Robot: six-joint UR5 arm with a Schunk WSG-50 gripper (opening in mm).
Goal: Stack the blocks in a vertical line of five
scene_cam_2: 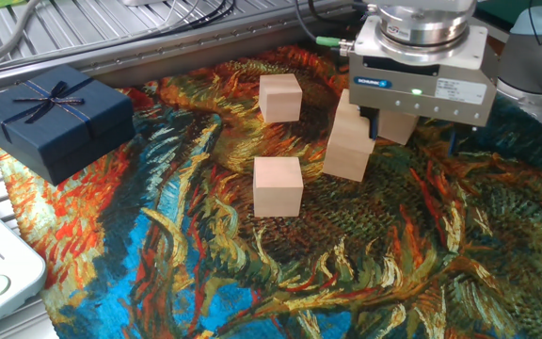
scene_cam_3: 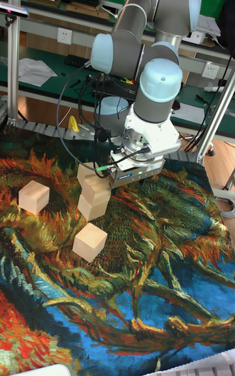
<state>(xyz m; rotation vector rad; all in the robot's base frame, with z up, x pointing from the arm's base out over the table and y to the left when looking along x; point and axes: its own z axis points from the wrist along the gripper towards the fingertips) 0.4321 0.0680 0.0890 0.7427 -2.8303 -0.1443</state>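
Claw (scene_cam_2: 408, 127) is hanging low over the crooked block stack (scene_cam_2: 351, 141), closing access from above and from the right. Two loose blocks (scene_cam_2: 278, 185) (scene_cam_2: 280, 98) are flanking the stack's left side, gaps between them. Navy gift box (scene_cam_2: 53, 115) is sitting well apart at far left. Patterned cloth (scene_cam_2: 365, 264) in front is lying open.

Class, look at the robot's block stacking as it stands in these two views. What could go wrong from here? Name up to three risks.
1. The small stack beside the gripper looks uneven, its blocks offset; a nudge from the gripper could topple it.
2. The patterned cloth is soft, though flat, a possibly unsteady base for five blocks.
3. Two loose blocks lie apart; a falling stack might scatter them.
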